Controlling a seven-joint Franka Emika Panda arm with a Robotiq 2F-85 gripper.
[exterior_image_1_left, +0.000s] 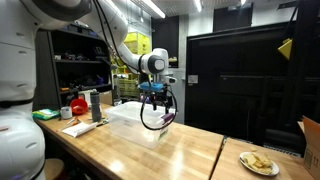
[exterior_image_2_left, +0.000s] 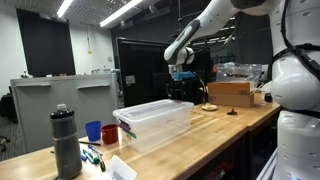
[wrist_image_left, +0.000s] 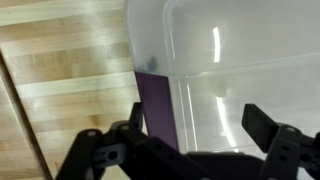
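Observation:
A clear plastic bin with a lid (exterior_image_1_left: 133, 123) (exterior_image_2_left: 155, 118) stands on the wooden table (exterior_image_1_left: 190, 150). My gripper (exterior_image_1_left: 155, 97) (exterior_image_2_left: 181, 90) hangs a little above the bin's far end, open and holding nothing. In the wrist view the gripper (wrist_image_left: 198, 125) looks straight down on the translucent lid (wrist_image_left: 230, 70), with the dark fingers (wrist_image_left: 262, 125) spread wide apart. A flat purple thing (wrist_image_left: 157, 105) lies along the bin's edge, attached to it. A black cable loop (exterior_image_1_left: 150, 118) dangles from the wrist in front of the bin.
A dark bottle (exterior_image_2_left: 66, 140), a blue cup (exterior_image_2_left: 93, 131) and a red cup (exterior_image_2_left: 110, 133) stand near the bin's end. A cardboard box (exterior_image_2_left: 232, 93) sits farther along the table. A plate with food (exterior_image_1_left: 259, 162) lies near the table edge.

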